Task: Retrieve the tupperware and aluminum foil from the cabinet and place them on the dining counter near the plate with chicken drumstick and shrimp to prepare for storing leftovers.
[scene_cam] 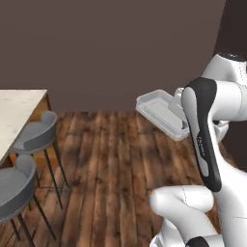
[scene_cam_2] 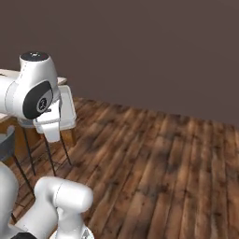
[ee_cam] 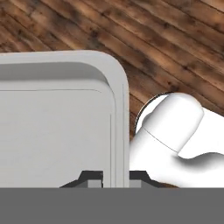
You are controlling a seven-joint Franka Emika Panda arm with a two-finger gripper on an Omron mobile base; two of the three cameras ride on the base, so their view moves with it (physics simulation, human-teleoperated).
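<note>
right under your hand camera, the tupperware (ee_cam: 57,127) fills the frame from nine o'clock across to the middle, its rounded corner up near twelve. you can see the gripper (ee_cam: 114,180) at six o'clock, its two dark tips closed tight on the container's raised right rim, one tip on each side of the edge. you are holding the tupperware by that rim, lifted clear above the wooden floor (ee_cam: 175,39), whose planks show from twelve round to three o'clock.

from the left base view, you find the tupperware (scene_cam: 161,113) at about two o'clock, tilted, with its far corner higher, held out in front of the white arm. the dining counter (scene_cam: 17,113) sits at nine o'clock, well apart from the container, with two grey stools (scene_cam: 36,135) tucked just beside its edge.

from the right base view, the tupperware (scene_cam_2: 67,109) shows at nine o'clock, partly hidden behind the arm, with the counter's pale slab (scene_cam_2: 7,73) beyond it.
</note>
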